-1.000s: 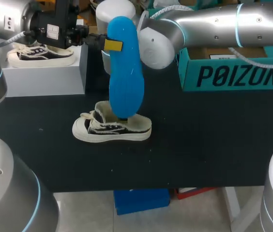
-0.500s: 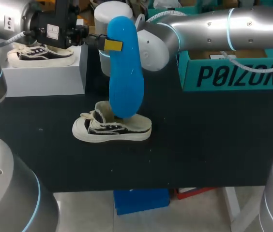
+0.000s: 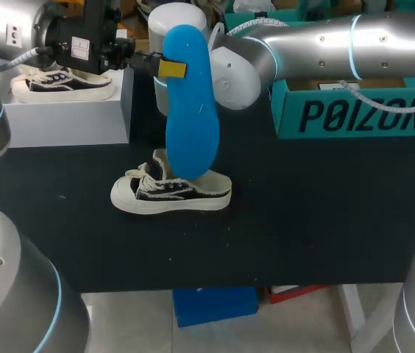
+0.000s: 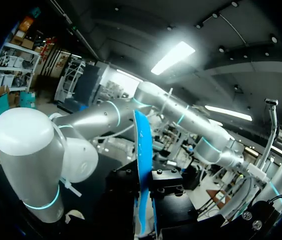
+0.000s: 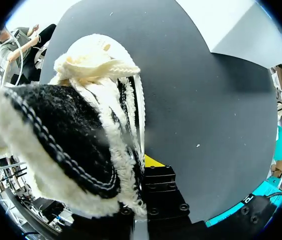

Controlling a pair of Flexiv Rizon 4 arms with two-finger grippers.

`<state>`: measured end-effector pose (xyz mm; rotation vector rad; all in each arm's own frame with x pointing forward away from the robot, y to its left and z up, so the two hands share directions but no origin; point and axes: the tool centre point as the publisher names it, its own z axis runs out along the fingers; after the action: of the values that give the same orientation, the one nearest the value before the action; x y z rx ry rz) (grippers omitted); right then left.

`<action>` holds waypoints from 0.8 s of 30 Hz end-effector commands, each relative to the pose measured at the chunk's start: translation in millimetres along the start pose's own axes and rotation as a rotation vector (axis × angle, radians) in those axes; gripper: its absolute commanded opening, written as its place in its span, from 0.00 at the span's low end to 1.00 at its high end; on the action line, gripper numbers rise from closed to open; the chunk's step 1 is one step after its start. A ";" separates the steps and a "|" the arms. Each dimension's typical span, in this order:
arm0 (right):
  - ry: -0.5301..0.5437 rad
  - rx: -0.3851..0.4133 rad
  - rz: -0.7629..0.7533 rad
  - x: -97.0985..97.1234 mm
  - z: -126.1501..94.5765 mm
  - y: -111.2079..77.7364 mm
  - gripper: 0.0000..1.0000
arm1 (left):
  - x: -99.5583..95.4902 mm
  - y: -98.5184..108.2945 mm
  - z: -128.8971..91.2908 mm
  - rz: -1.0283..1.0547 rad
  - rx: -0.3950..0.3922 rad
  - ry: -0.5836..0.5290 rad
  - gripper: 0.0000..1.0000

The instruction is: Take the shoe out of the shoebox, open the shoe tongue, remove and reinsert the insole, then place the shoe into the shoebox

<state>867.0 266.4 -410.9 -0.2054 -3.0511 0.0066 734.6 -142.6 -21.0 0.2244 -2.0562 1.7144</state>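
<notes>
Your shoe [image 3: 171,193] is a low black sneaker with cream fleece lining, cream laces and a white sole. It stands near the middle of the bench [image 3: 325,213], toe toward the left edge. The blue insole [image 3: 189,110] is held upright in the air, well above the shoe, and your left gripper [image 3: 169,68] is closed on its upper end. Your right gripper [image 5: 151,162] is at the fleece collar; whether it grips, you cannot tell. The teal shoebox [image 3: 362,110] stands at the far right edge, its contents hidden. A white box [image 3: 68,121] at the far left corner carries a second shoe [image 3: 60,82].
</notes>
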 end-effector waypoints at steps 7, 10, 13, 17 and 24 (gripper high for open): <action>-0.009 -0.007 0.019 -2.0 -3.8 -3.8 0.00 | -0.4 0.8 1.3 0.001 0.002 -0.002 0.00; -0.036 -0.050 0.099 -9.6 -24.8 -15.4 0.00 | -0.4 0.8 1.3 0.001 0.002 -0.002 0.00; -0.077 -0.069 0.209 -19.4 -43.2 -25.0 0.00 | -0.4 0.8 1.3 0.001 0.002 -0.002 0.00; -0.167 -0.030 0.387 -39.7 -63.2 -38.6 0.00 | -0.4 0.8 1.3 0.001 0.002 -0.002 0.00; -0.258 0.133 0.756 -65.8 -87.1 -64.1 0.00 | -0.4 0.8 1.3 0.001 0.002 -0.002 0.00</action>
<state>933.2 195.5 -351.7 -0.9519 -3.0892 0.0611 734.6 -142.6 -21.0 0.2243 -2.0562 1.7144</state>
